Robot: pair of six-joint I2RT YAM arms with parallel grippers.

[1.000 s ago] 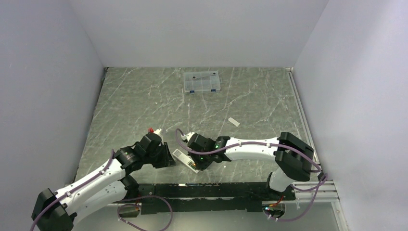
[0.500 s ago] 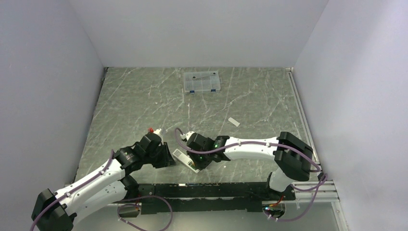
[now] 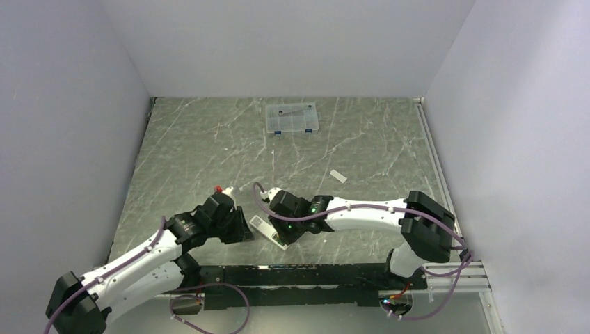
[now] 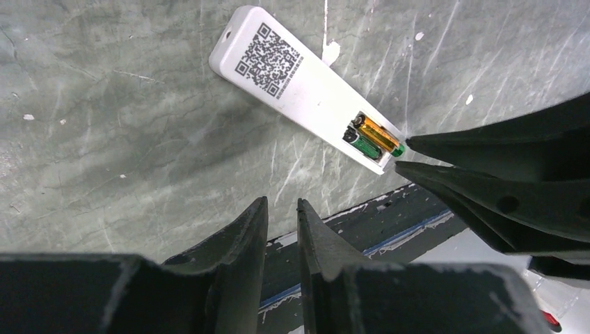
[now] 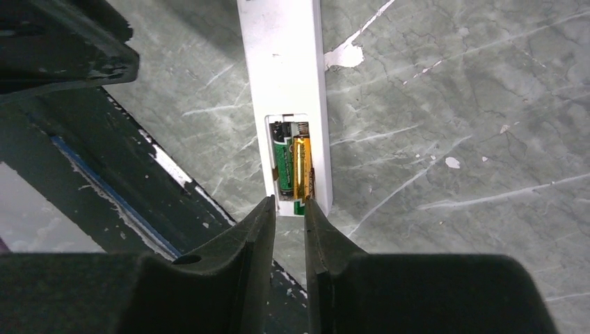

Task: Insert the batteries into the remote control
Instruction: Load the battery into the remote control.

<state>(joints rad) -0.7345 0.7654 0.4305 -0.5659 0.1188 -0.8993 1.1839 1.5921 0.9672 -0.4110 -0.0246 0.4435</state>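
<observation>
Since a second ago, slight creep of the right gripper (image 5: 290, 205) toward the left edge, closer onto the remote control (image 4: 299, 76); no shift at the left arm or among the loose parts. Leftmost, close to the near edge: left gripper (image 4: 282, 209), fingers drawn almost together with nothing between, aimed at bare desk (image 4: 104, 139) short of the remote. Just to its right, a little left of centre along the near edge: remote control lying back-up, printed code at one end, compartment uncovered at the other. Within that compartment: the batteries (image 5: 292, 167), one green-black and one copper-orange, side by side; full seating not certain from these views. Next right: right gripper, fingers likewise nearly closed and empty, tips at the compartment end of the remote, apparently touching it. Farther right: clear box (image 3: 292, 118) at the middle of the far edge, then small white cover piece (image 3: 338, 176) right of centre, well apart from the remote. Probable hazards: sliding or pivoting of the unheld remote under a push from the right tips, with nothing braced at its code end; a cell springing out if pressed off-axis; contact between the two grippers, so near each other; drift of the remote onto the dark rail (image 5: 104, 181) at the near edge.
</observation>
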